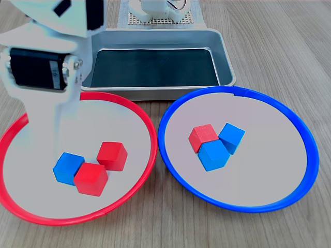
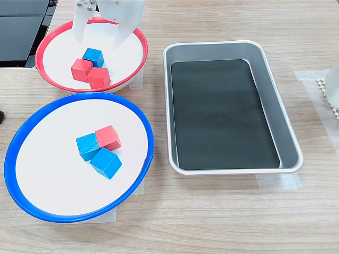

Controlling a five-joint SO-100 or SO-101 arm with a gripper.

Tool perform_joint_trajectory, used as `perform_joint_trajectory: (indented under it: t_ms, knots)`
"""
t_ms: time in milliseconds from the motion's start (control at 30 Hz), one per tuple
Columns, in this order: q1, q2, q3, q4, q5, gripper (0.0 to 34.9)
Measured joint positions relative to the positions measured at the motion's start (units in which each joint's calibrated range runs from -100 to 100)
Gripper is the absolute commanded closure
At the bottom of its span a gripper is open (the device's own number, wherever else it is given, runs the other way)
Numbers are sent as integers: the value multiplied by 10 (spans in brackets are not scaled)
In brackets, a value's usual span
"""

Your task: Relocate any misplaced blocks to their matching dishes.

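Observation:
The red-rimmed dish holds one blue block and two red blocks. In the blue-rimmed dish lie one red block and two blue blocks. My gripper hangs open just above the blue block in the red dish, its fingers spread to either side and holding nothing. In the first exterior view the white arm hides most of the jaws.
A rectangular grey metal tray with a dark floor lies beyond the dishes. The arm's white base stands behind the tray. A black object sits beside the red dish at the second exterior view's top left.

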Motion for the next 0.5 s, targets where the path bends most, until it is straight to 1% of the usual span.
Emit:
perform_joint_trajectory:
  t_ms: [500]
  knots:
    - [1, 67, -95, -4, -8, 178]
